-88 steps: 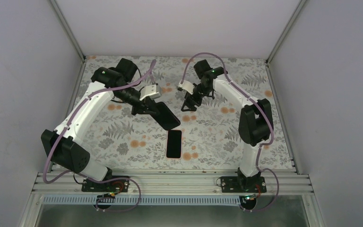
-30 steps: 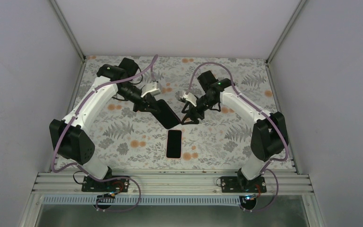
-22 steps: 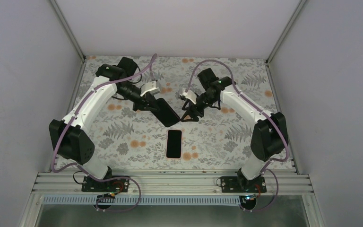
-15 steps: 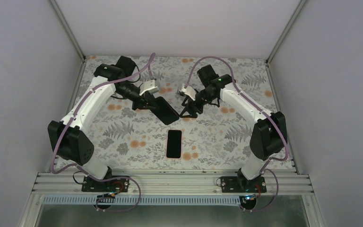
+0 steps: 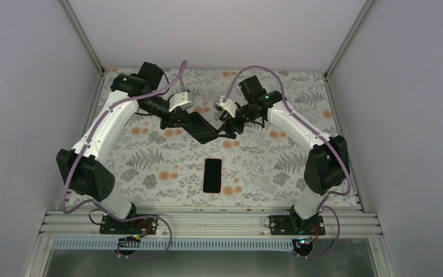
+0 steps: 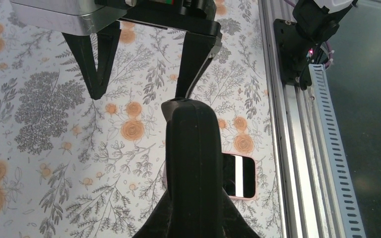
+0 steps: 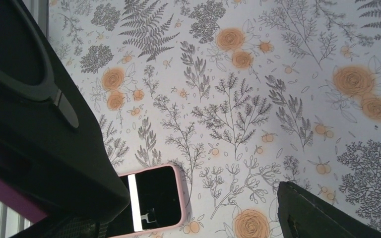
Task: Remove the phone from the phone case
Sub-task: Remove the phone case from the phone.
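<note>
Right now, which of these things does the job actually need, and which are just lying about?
In the job:
black phone case, clamped in the left gripper
right gripper, open, at the case's free end
pink-edged phone, lying flat, untouched

Just there:
flowered cloth
metal rail at the near edge

worktop (image 5: 277,167) covered in floral/fern print, plain pale panels (image 5: 29,86) on three sides, aluminium corner posts (image 5: 82,34), slotted metal rail (image 5: 207,222) along near edge
</note>
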### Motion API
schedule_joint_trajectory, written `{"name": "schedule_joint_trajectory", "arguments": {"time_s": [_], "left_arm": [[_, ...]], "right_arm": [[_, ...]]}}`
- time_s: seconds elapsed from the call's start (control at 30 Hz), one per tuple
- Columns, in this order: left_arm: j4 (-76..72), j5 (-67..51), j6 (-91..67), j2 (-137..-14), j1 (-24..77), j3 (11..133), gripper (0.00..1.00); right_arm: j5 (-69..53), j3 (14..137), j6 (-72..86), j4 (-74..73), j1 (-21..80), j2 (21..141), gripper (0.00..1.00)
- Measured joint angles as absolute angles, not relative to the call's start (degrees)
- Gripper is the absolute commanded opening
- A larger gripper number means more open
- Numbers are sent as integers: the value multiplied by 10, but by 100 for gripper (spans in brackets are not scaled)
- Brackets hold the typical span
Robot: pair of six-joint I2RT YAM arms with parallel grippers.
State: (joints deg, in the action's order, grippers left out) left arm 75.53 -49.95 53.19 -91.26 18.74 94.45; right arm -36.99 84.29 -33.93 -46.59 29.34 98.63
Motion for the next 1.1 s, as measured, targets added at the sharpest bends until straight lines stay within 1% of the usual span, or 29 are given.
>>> {"name": "schedule_joint_trajectory", "arguments": {"time_s": [0.17, 0.27, 0.37, 0.6, 0.77, 0.93, 1.1], "left_arm": [[757, -510, 545, -915, 186, 947, 2], [764, -523, 551, -919, 183, 949, 2], [784, -545, 554, -931, 181, 970, 2], [839, -582, 554, -985, 163, 1064, 2], [876, -601, 544, -1031, 152, 1120, 2], [843, -594, 478, -1027, 150, 1118, 2], [802, -600, 431, -996, 149, 1093, 2]], "right_arm": [[-387, 843, -341, -458, 293, 983, 90], [-413, 846, -356, -467, 291, 983, 90], [-452, 879, -390, -504, 288, 995, 88], [-550, 964, -448, -555, 269, 1044, 84], [-602, 1002, -486, -596, 258, 1079, 86], [-630, 1060, -525, -649, 255, 1130, 86], [-656, 1085, -527, -671, 255, 1141, 87]]}}
